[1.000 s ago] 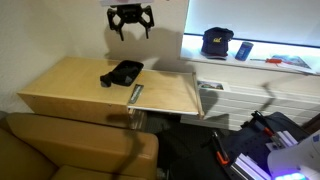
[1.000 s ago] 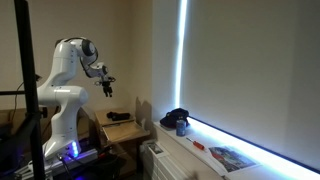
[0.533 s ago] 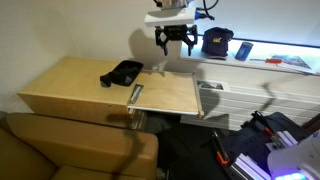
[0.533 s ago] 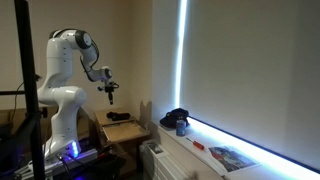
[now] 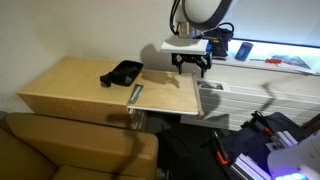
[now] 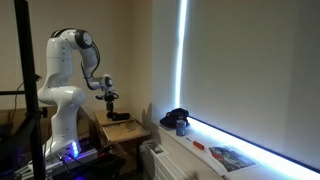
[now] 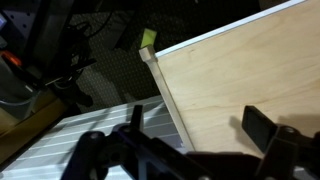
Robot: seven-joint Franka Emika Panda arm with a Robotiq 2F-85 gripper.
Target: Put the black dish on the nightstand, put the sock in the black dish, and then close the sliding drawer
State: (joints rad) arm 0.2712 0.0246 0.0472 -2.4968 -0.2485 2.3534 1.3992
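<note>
The black dish [image 5: 127,70] lies on the top of the light tan nightstand [image 5: 65,88], near its back. A dark limp piece, probably the sock [image 5: 106,81], sticks out at the dish's near left corner; I cannot separate it clearly from the dish. The sliding drawer [image 5: 170,96] stands pulled out to the right, its metal rail [image 5: 137,94] showing. My gripper [image 5: 192,66] is open and empty, well above the drawer's far right edge. In the wrist view the open jaws [image 7: 200,128] hang over the drawer panel [image 7: 240,70] near its corner. The dish also shows in an exterior view [image 6: 120,117], with the gripper [image 6: 108,101] above it.
A white radiator-like unit [image 5: 235,98] stands right of the drawer and shows in the wrist view [image 7: 90,115]. A dark cap [image 5: 217,42], a blue can, a red screwdriver and a printed picture lie on the windowsill. A brown padded seat [image 5: 70,150] is in front. Cables and gear [image 5: 250,140] lie on the floor.
The gripper has moved right and down, from high above the back of the nightstand to well above the drawer's right end. The dish and the drawer have not moved.
</note>
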